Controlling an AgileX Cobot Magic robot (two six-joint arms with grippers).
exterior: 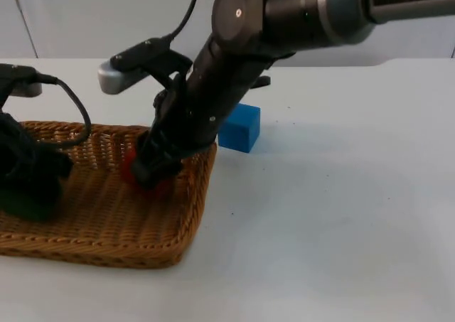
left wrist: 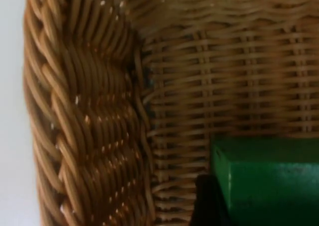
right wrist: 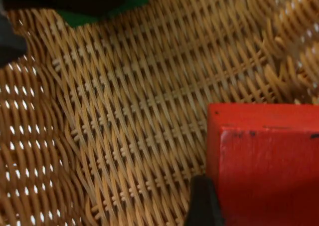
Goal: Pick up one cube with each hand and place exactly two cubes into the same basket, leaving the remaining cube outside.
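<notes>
red cube (right wrist: 264, 161) sits pinched in our right gripper (exterior: 151, 171), low over the wicker basket (exterior: 142, 244). our left gripper (exterior: 28, 187) pinches the green cube (left wrist: 269, 186) near the basket's far corner. neither is let go yet, we judge. blue cube (exterior: 240, 127) rests outside on the table (exterior: 341, 215), as it should.

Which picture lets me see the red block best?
The right wrist view: the red wooden cube looms large there, over the woven wicker basket. In the top view only a red sliver peeks out beside the right gripper, inside the basket.
</notes>
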